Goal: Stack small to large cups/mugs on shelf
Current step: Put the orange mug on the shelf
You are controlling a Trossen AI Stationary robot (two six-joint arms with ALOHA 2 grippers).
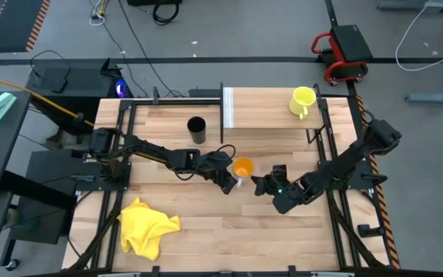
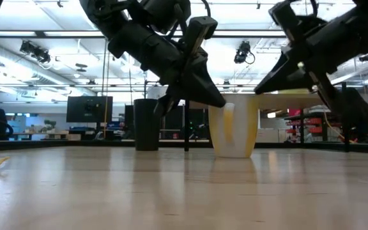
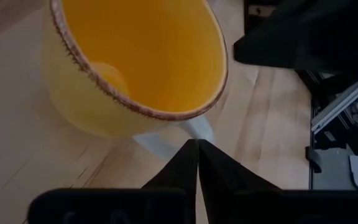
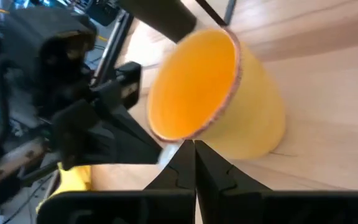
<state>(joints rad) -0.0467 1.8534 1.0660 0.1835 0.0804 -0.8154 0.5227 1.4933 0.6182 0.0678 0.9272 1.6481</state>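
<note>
Two claws, left claw (image 1: 229,185) and right claw (image 1: 261,185), both pinched shut and empty, flanking orange cup (image 1: 242,168) mid-bench.

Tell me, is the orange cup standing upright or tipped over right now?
Upright. The orange cup stands on its pale base on the tabletop in the low view, and its open mouth faces up in the high view.

Cup between the two grippers, mid-table.
Left gripper (image 1: 230,185) and right gripper (image 1: 258,185) flank cup (image 1: 243,168); mug (image 1: 302,101) sits on shelf (image 1: 264,108).
</note>
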